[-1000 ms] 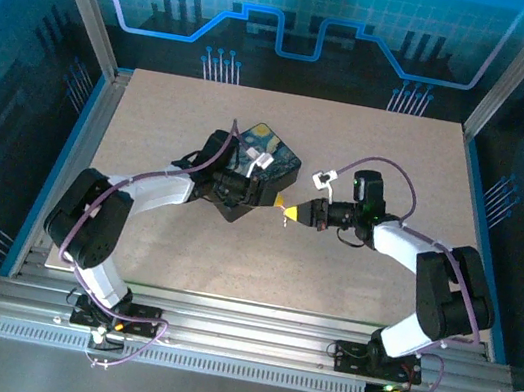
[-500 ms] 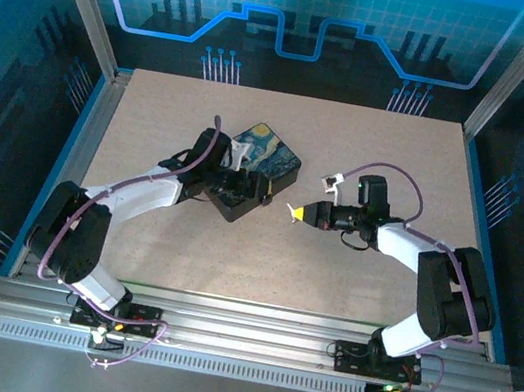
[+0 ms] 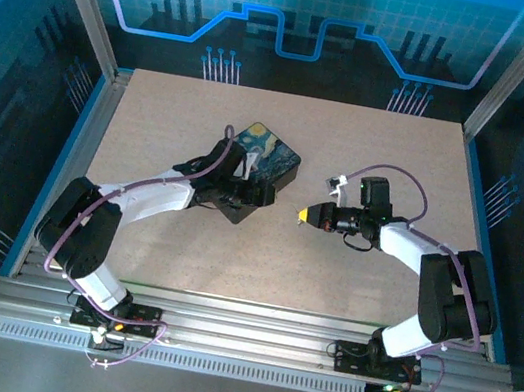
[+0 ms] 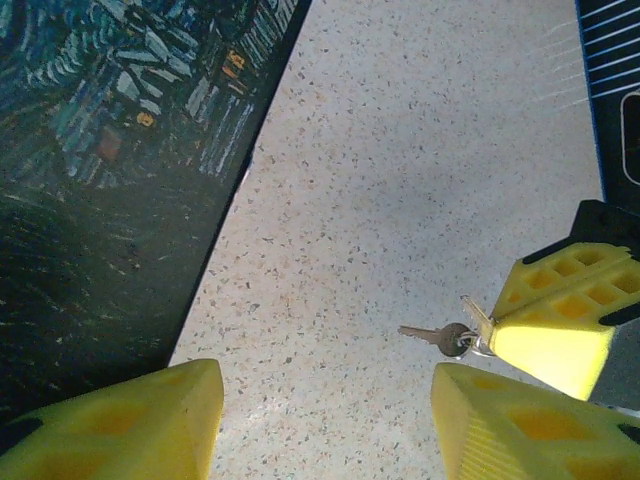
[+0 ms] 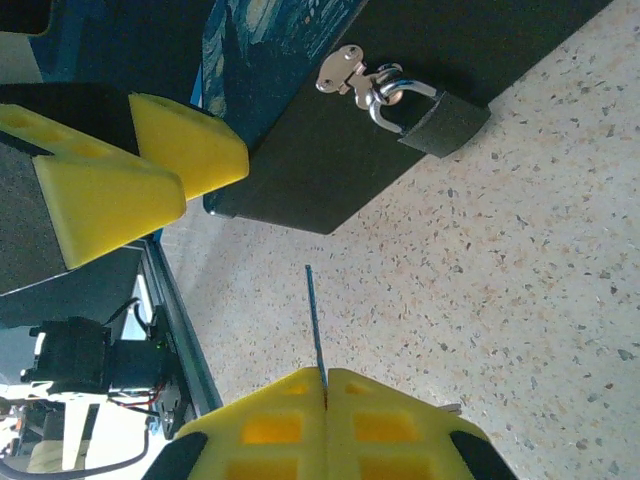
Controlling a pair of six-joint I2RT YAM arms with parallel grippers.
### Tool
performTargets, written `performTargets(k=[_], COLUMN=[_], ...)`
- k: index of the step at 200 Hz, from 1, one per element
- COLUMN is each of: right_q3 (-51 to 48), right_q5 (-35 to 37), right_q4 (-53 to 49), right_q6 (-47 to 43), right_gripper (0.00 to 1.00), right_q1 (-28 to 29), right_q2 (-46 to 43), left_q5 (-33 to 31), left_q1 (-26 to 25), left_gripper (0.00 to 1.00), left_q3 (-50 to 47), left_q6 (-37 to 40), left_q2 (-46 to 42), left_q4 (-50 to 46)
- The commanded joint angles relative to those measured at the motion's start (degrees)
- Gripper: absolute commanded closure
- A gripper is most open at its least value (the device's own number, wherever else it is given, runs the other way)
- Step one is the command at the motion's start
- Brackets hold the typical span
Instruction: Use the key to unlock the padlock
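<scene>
The padlock [image 5: 441, 122] is small and dark. It hangs by its shackle from a silver hasp [image 5: 348, 74] on the black side of the box [image 3: 267, 154]. My right gripper [image 5: 325, 376] is shut on the key [image 5: 314, 320], whose thin blade points toward the box and stops short of it. The left wrist view shows the key [image 4: 432, 335] on a small ring at the right gripper's yellow tip [image 4: 556, 322]. My left gripper [image 4: 325, 420] stands open over bare table beside the box [image 4: 110, 170], nothing between its fingers [image 4: 130, 425].
The box has a blue-yellow swirl-painted lid [image 5: 270, 40] and lies left of the table's middle. The left gripper's yellow fingers [image 5: 150, 170] are close beside the box's corner. An aluminium frame rail [image 3: 242, 309] runs along the near edge.
My right gripper has drawn back to the right with the key, away from the box. The left arm has shifted slightly beside the box.
</scene>
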Motion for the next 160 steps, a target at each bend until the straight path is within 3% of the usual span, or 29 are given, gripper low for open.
performTargets(k=[1, 113, 131, 160], right_q3=[1.8, 2.3, 2.7, 3.1], right_q5=[0.3, 0.5, 0.5, 0.4], right_q4=[-1.9, -4.0, -4.1, -3.7], right_q6=[-0.9, -1.3, -1.4, -1.0], right_gripper=[1.00, 1.00, 1.00, 1.00], right_q1=[-0.5, -0.5, -0.6, -0.3], right_q2=[-1.2, -2.6, -2.6, -2.4], left_q5=[-9.5, -31.3, -34.1, -38.5], left_q1=[-0.4, 5.9, 3.8, -3.9], left_gripper=[0.42, 0.38, 0.33, 0.32], left_q3=[-0.1, 3.9, 4.8, 4.8], left_q6=[-1.6, 3.7, 1.0, -5.3], left_q2=[2.2, 0.5, 0.4, 3.3], left_q4=[-11.0, -22.2, -23.0, -21.3])
